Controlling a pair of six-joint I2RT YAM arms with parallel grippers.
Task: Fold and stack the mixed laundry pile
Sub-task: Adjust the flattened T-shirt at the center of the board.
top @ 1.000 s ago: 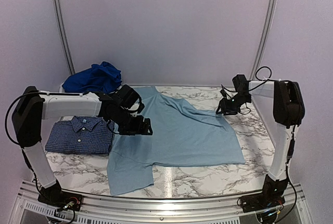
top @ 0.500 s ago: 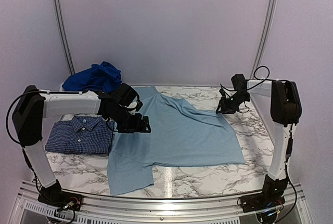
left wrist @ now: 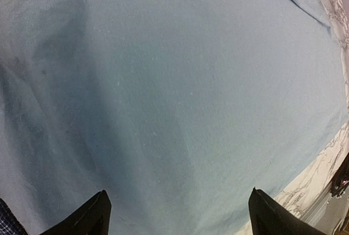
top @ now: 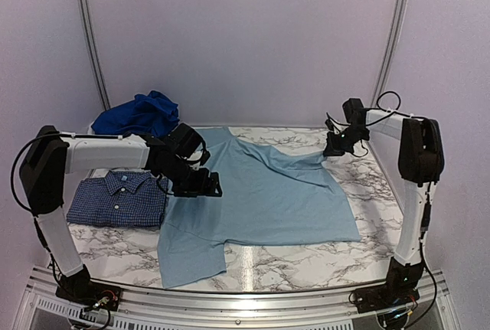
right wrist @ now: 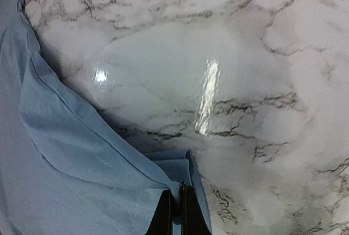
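We see a white marble table with a pale blue T-shirt spread over the frame's centre, a folded navy check shirt at left, and royal blue clothes heaped at upper left.

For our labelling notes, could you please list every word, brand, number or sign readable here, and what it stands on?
No text is readable.
The navy checked shirt has a pale patch at its collar, perhaps a tag, too small to read.
The pale blue T-shirt shows only plain fabric in every view.
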